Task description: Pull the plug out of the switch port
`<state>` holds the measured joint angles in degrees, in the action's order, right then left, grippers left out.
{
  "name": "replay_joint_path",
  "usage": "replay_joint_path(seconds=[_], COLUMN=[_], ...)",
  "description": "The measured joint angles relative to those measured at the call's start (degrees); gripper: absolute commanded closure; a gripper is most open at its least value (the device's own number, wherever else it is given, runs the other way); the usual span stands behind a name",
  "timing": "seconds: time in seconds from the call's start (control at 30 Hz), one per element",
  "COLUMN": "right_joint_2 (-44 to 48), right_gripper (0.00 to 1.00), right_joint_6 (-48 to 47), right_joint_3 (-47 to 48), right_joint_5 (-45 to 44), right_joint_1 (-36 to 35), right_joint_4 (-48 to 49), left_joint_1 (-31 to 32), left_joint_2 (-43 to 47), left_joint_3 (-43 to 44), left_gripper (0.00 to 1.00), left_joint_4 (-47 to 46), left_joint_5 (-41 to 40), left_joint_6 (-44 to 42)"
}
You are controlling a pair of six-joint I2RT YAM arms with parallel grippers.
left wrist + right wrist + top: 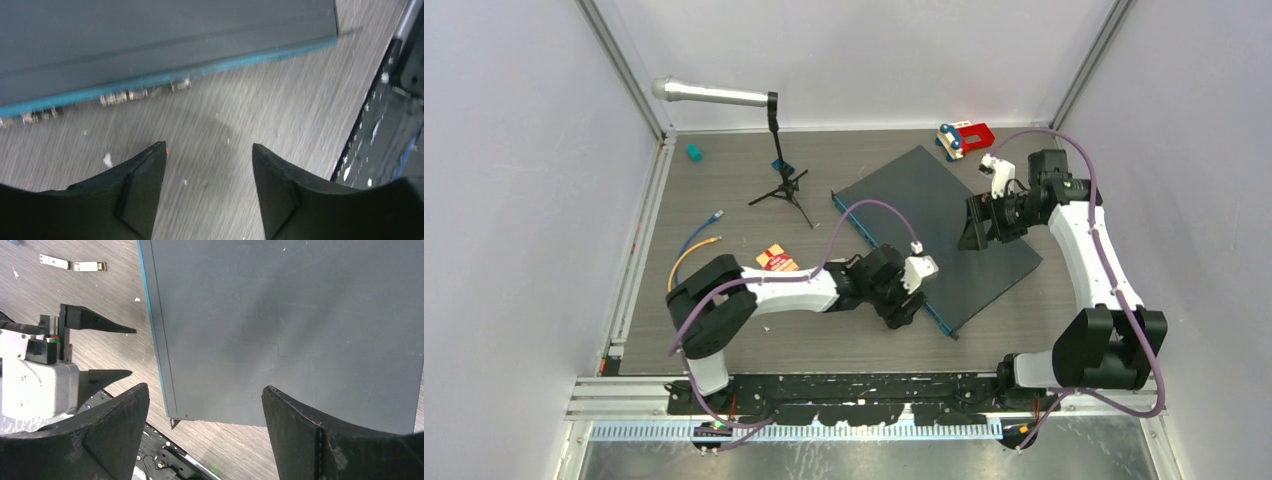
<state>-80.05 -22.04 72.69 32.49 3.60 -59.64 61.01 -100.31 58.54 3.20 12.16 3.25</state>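
Item: switch (944, 225), a large flat dark grey box lying at an angle on the grey wood-grain table (724, 330), right of centre. Its blue front edge (894, 268) faces the left arm. In the left wrist view the same edge (200, 70) carries a row of small metal ports (145, 93). These are blurred, so whether any of them holds a plug cannot be told. Left gripper (902, 308): set low beside the near half of the front edge, with its fingers apart and nothing between them. From its own camera (207, 147) only bare table shows in the gap, a little short of the ports. The right wrist view shows it (133, 351) just beside the edge, tips pointing toward it but apart from it. Right gripper (974, 228): over the switch's top panel toward its right side, fingers spread wide (205, 387) with the grey lid (280, 315) filling the gap. Contact with the panel cannot be judged. Other items: a silver microphone (714, 95) on a black tripod stand (782, 185) at the far left of the table. A small teal block (693, 152) sits near the far left corner. A red toy (966, 137) with blue and yellow parts lies just beyond the switch's far corner. A blue cable (717, 215) and a yellow cable (694, 247) lie loose on the left, well apart from the switch. An orange card (776, 258) rests by the left arm.
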Motion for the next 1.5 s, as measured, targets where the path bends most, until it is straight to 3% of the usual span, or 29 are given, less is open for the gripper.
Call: replay_joint_path(seconds=[0.4, 1.23, 1.27, 1.37, 1.5], right_joint_2=[2.7, 1.2, 0.9, 0.4, 0.1], right_gripper=[0.13, 0.13, 0.13, 0.13, 0.13], right_joint_6=[1.4, 1.2, 1.2, 1.2, 1.1], right_joint_3=[-3.2, -3.2, -3.2, -3.2, -3.2], right_joint_5=[-0.9, -0.4, -0.4, -0.4, -0.3], right_joint_1=[0.8, 0.8, 0.8, 0.8, 0.8], right_joint_4=[2.6, 2.6, 2.5, 2.4, 2.3], left_joint_1=[3.1, 4.3, 4.3, 4.3, 4.5], left_joint_2=[-6.8, -11.0, -11.0, -11.1, -11.1], left_joint_3=[6.1, 6.1, 6.1, 5.8, 5.0], left_gripper=[0.55, 0.69, 0.72, 0.97, 1.00], left_joint_4=[-2.8, -9.2, -9.3, -9.8, -11.3], left_joint_5=[-8.2, -17.9, -18.1, -18.3, -18.5], left_joint_6=[9.9, 9.4, 9.3, 8.8, 7.4])
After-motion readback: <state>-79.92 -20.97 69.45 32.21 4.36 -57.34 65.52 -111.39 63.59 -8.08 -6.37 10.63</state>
